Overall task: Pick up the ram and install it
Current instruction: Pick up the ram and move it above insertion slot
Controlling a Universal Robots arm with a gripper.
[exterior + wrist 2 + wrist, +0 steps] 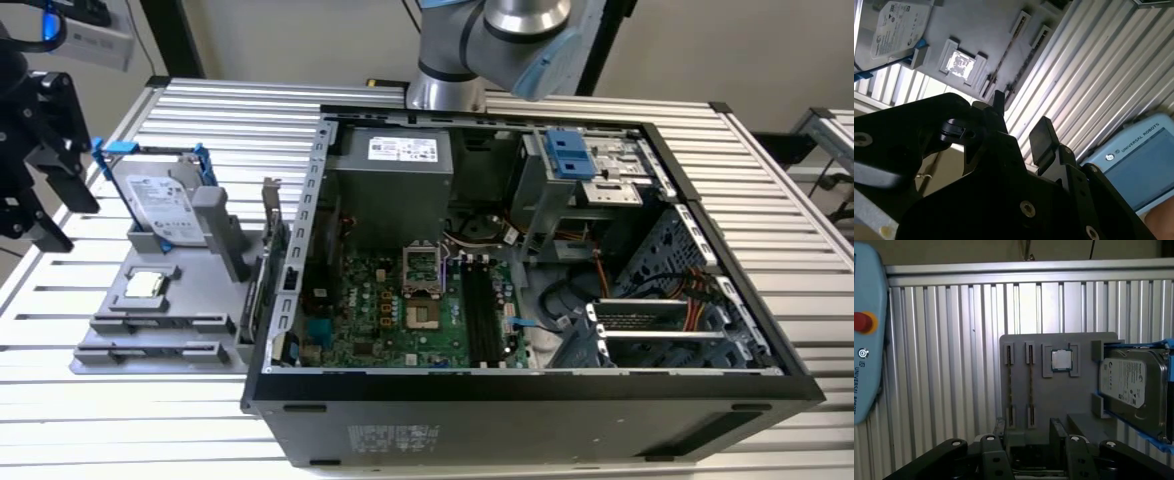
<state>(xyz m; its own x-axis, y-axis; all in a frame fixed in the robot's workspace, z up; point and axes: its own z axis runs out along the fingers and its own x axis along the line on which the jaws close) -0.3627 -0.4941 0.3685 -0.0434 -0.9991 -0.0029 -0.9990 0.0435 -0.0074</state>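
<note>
First wrist view: gripper [1029, 430] fingers apart, empty, hovering short of the gray holder [1054, 400]. The ram [1030, 385] stands on edge in its slot, dead ahead of the gap, its long axis running away from the jaws; second stick [1010, 385] just beside it.

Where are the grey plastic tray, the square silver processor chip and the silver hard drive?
grey plastic tray [1054, 399]: first wrist view, bare flat face.
square silver processor chip [1061, 360]: first wrist view, lid centre.
silver hard drive [1130, 382]: first wrist view, labelled face.
</note>
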